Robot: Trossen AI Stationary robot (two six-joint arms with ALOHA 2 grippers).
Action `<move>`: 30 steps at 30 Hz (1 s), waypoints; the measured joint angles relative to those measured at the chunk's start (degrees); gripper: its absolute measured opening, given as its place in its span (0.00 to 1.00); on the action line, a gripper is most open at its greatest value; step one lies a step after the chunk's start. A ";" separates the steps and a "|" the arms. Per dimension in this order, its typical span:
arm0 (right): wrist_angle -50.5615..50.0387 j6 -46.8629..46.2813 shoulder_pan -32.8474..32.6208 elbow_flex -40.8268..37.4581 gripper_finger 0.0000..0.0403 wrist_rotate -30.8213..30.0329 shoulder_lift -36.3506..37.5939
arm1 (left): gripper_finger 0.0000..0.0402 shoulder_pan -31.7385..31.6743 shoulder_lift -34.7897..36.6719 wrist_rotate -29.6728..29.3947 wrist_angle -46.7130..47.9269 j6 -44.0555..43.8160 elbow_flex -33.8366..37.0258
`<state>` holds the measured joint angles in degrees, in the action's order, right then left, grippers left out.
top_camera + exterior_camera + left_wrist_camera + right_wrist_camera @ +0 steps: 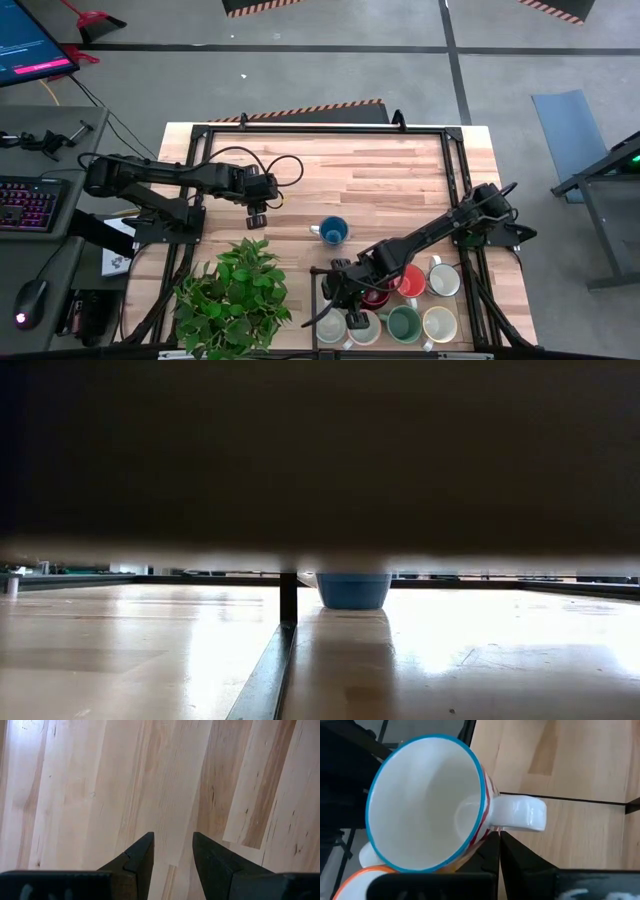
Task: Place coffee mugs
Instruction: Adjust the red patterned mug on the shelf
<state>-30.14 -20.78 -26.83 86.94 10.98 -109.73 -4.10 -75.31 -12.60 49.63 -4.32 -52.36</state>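
Scanning from our left, we find the left gripper [257, 213] hovering over bare wood on the left half of the table [400, 175], its jaws parted with nothing between them, as its wrist view confirms; the left arm looks to be waiting. Just below it in the high view the potted plant [233, 300] crowds the near-left corner. Moving toward the middle, the blue mug [333, 231] stands alone and upright on open wood, well apart from the others, and we judge it still to be placed. Further right, the right gripper [343, 295] reaches into the cluster of mugs at the near-right corner: a red mug [378, 291], an orange mug [410, 281], a green mug [404, 322] and several cream mugs [440, 322] packed side by side. Its wrist view shows the fingers [492, 852] clenched on the wall of a white mug with a blue rim and red stripes [427, 802], right beside the handle, and the mug is tilted. The risks we see come from that thin pinch: the cup could swing or slip as we carry it, and its body or the arm could knock the closely packed neighbours on the way in. Setting it down still tilted could tip it, and too close to a neighbour could bump that one.
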 joint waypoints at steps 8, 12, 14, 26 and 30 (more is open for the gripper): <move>-0.01 -0.20 0.00 0.00 0.00 2.57 0.00 | 0.31 0.02 0.00 0.00 0.00 0.07 0.00; -0.01 -0.16 0.00 0.00 0.00 3.62 0.00 | 0.31 0.01 0.00 0.00 0.00 0.07 0.00; -0.01 0.04 -0.06 0.00 0.00 4.24 0.00 | 0.31 0.02 0.00 0.00 0.00 0.09 0.00; -1.30 -2.33 -0.35 -0.02 0.00 0.48 0.07 | 0.31 0.00 0.00 0.00 0.00 0.07 0.00; -3.00 -3.77 -0.05 -0.02 0.00 -1.52 0.11 | 0.31 0.02 0.00 0.00 0.00 0.08 0.00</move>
<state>-33.14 -24.55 -26.88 86.91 9.46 -109.62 -4.08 -75.31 -12.60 49.63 -4.23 -52.36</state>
